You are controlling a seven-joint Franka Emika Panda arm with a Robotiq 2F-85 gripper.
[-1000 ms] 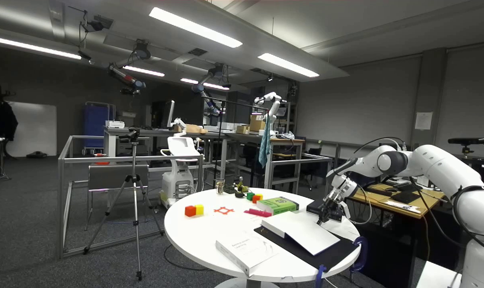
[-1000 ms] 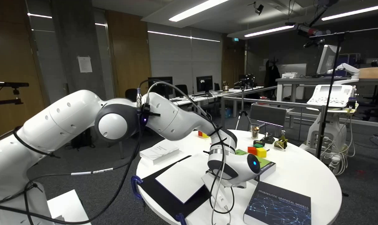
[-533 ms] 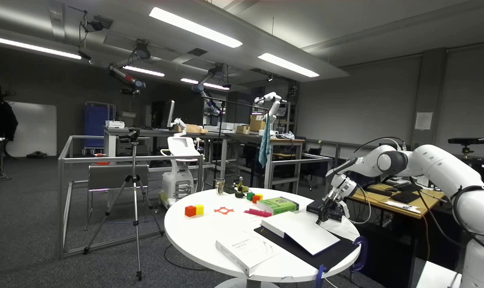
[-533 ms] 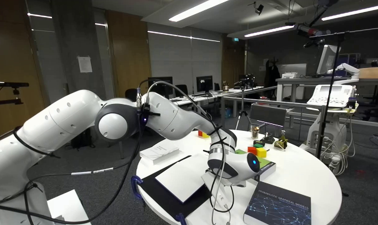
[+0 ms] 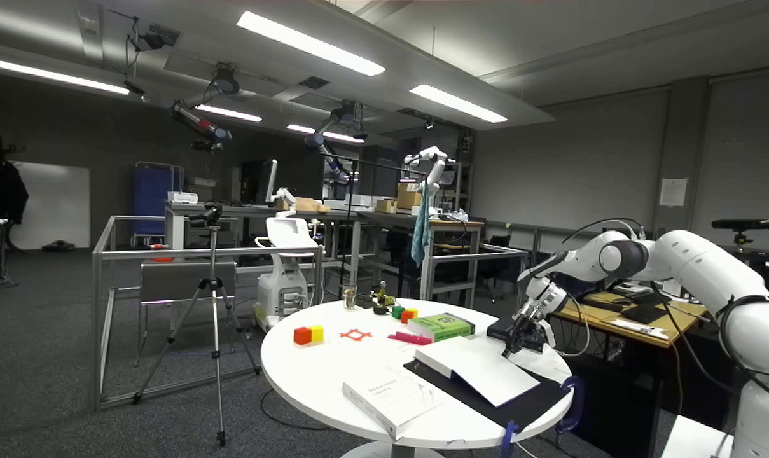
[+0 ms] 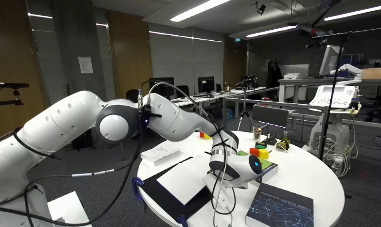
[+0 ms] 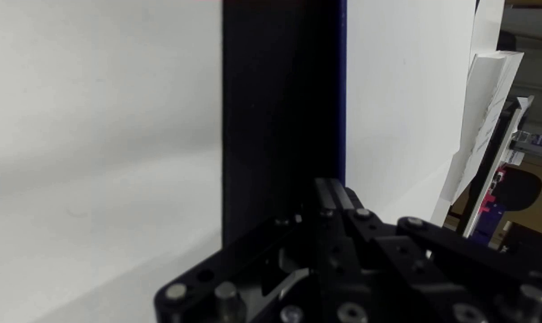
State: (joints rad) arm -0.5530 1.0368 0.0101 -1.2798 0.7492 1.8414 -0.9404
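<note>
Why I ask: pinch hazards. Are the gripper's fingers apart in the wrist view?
No, the wrist view shows the gripper shut, its fingertips together side by side.

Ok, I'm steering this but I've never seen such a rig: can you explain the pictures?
The white robot arm bends over a round table. Two views come from cameras standing outside the robot; the third comes from a camera on its wrist, where the room appears turned sideways. The black end effector is shut and seems to hold nothing. Its tip sits by the blue edge of what looks like an open book, over a black mat; whether they touch, I can't tell. Also on the table: a dark book, a green book, a closed white book and coloured blocks.
</note>
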